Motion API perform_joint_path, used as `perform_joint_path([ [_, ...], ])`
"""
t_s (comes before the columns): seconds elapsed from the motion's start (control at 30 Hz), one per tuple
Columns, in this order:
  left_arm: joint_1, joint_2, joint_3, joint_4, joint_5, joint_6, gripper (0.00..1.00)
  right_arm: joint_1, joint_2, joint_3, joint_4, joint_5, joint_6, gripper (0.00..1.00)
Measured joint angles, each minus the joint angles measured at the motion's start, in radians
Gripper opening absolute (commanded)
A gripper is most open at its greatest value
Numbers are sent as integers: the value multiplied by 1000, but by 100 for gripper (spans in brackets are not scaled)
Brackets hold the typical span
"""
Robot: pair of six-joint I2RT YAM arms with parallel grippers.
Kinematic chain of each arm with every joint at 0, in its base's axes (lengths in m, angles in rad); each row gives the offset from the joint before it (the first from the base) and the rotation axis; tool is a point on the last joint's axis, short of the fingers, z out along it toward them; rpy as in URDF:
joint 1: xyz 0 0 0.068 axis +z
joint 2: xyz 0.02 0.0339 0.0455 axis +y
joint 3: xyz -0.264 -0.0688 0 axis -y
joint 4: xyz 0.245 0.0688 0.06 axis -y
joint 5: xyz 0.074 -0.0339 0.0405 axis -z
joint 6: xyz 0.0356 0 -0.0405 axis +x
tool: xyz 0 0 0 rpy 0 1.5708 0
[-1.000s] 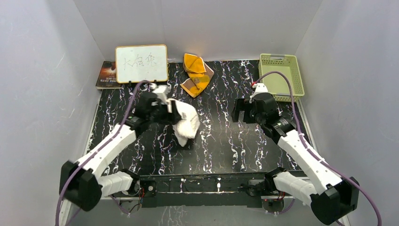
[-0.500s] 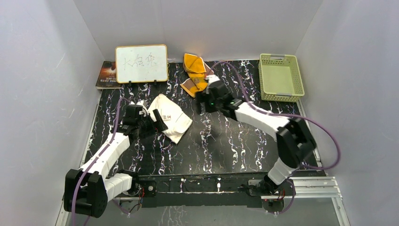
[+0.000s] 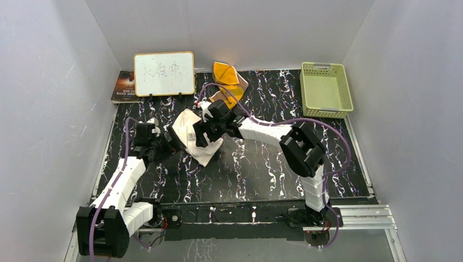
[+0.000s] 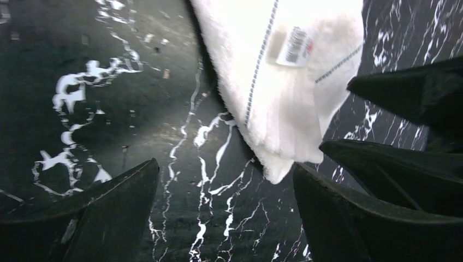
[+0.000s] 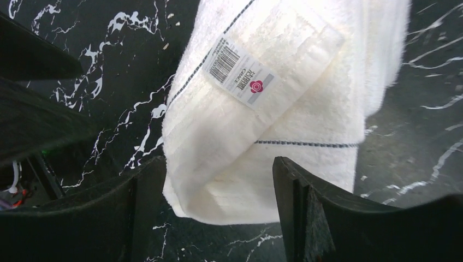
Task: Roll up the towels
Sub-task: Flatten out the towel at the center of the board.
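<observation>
**White towel** (image 3: 197, 137): cream terry, folded into a thick pad. It lies flat on the worktop (image 3: 262, 164), left of centre, with one corner towards the near edge. Dark stitched lines cross the cloth. A sewn label (image 5: 240, 71) faces up, bearing a barcode and a small red flower mark.

**Orange towel** (image 3: 225, 82): a crumpled heap at the far edge, part of its brownish reverse showing. It sits between the whiteboard (image 3: 164, 73) and the basket (image 3: 325, 90), apart from the white towel. Neither arm touches it.

**Left fingers** (image 4: 109, 218): spread wide, holding nothing. Mostly bare worktop lies between them. They sit low at the white towel's left side, and its near corner is just beside one finger.

**Right fingers** (image 5: 311, 218): spread wide, set astride the folded end of the white towel. Cloth fills the gap, but the fingers are not closed on it. Whether the tips touch the terry cannot be told. The arm reaches across from the right base, so the two sets of fingers face each other over the towel.

**Whiteboard**: wood-framed, with handwriting, upright at the far left.

**Book** (image 3: 123, 86): dark cover, partly hidden behind the whiteboard.

**Basket**: pale green, slotted walls, far right corner.
</observation>
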Motion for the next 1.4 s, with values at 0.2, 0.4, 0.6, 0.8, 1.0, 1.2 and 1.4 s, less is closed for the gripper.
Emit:
perform_joint_path([
  [0.2,143,-17,0,-31,67,18,92,-8,99,52,-57,-80,39,55],
  [0.4,185,-16,0,-43,127,45,91,-8,114,52,-68,-141,81,53],
  [0.6,204,-17,0,-43,159,57,91,-5,117,52,-37,-222,144,46],
  [0.8,219,-29,0,-43,174,61,91,7,163,82,18,-303,212,3],
  [1.0,259,-52,22,-52,178,68,91,5,175,166,-46,-320,242,0],
  [1.2,335,-64,110,-43,169,48,94,6,172,488,-174,-303,238,0],
  [1.4,473,-38,216,3,192,10,93,73,88,723,-234,-292,226,0],
])
